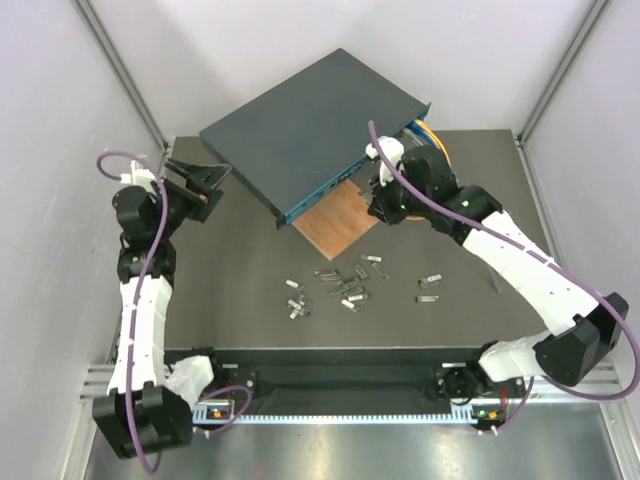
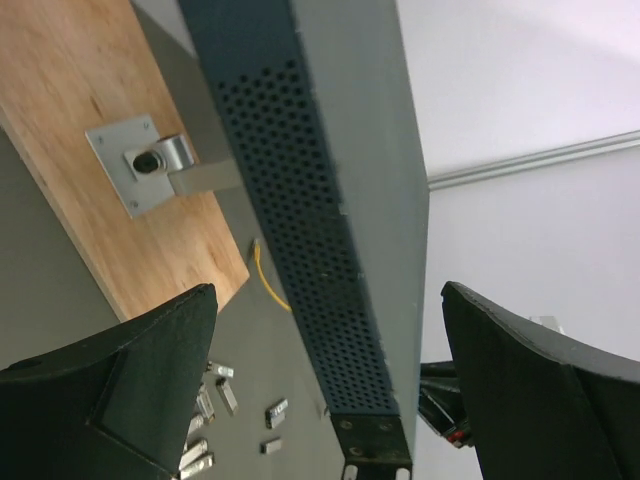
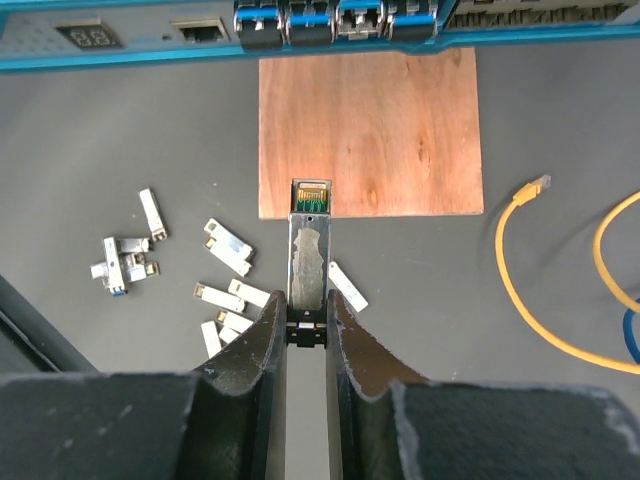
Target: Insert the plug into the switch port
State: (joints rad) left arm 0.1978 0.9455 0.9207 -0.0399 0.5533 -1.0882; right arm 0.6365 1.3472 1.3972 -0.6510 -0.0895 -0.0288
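Note:
The switch (image 1: 310, 130) is a flat dark blue-grey box lying at an angle at the back of the table, its teal front face (image 3: 130, 52) showing a row of sockets (image 3: 330, 20). My right gripper (image 3: 307, 305) is shut on a silver plug (image 3: 308, 255), whose tip points at the sockets from a short distance, above the brown board. In the top view the right gripper (image 1: 378, 198) hovers just in front of the teal face. My left gripper (image 1: 215, 184) stands wide open at the switch's left corner. The perforated side of the switch (image 2: 300, 230) runs between its spread fingers (image 2: 140, 380), which hold nothing.
A thin brown square board (image 1: 338, 220) lies under the switch's front edge, with a metal bracket (image 2: 150, 165) on it. Several loose silver plugs (image 1: 345, 285) are scattered mid-table. Yellow and blue cables (image 3: 520, 280) curl at the right, near the switch's end.

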